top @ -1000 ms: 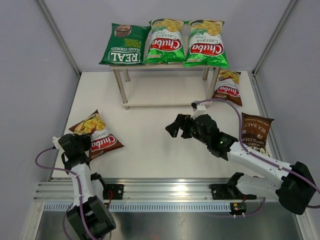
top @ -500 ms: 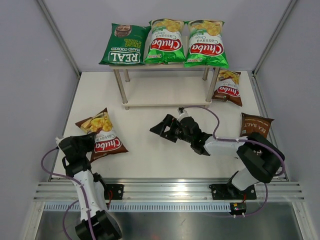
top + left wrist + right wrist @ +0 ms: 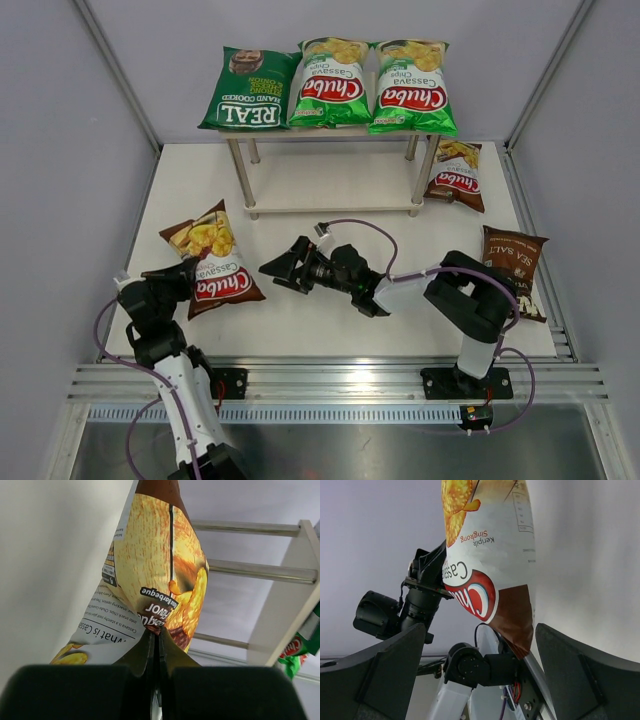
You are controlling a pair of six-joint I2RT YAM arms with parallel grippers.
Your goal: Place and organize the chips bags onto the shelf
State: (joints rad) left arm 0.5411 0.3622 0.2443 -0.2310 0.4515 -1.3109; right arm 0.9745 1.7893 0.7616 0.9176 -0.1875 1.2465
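My left gripper (image 3: 183,277) is shut on the left edge of a brown-red Chuba bag (image 3: 215,262) at the table's left. In the left wrist view the fingertips (image 3: 161,639) pinch the bag's seam (image 3: 156,565). My right gripper (image 3: 277,270) is open and empty, just right of that bag and pointing at it. The bag (image 3: 487,555) shows between its fingers in the right wrist view. The shelf (image 3: 330,190) stands at the back. Its top tier holds the dark green REAL bag (image 3: 245,92) and two bright green Chuba bags (image 3: 330,85) (image 3: 412,88).
A second brown-red Chuba bag (image 3: 455,175) lies by the shelf's right front leg. A dark brown bag (image 3: 515,275) lies at the right edge, partly behind my right arm. The shelf's upper board and legs (image 3: 260,571) show in the left wrist view. Grey walls enclose the table.
My left gripper has moved the brown-red bag to the right and farther from the table's near edge. My right arm has swung left across the table toward that bag.
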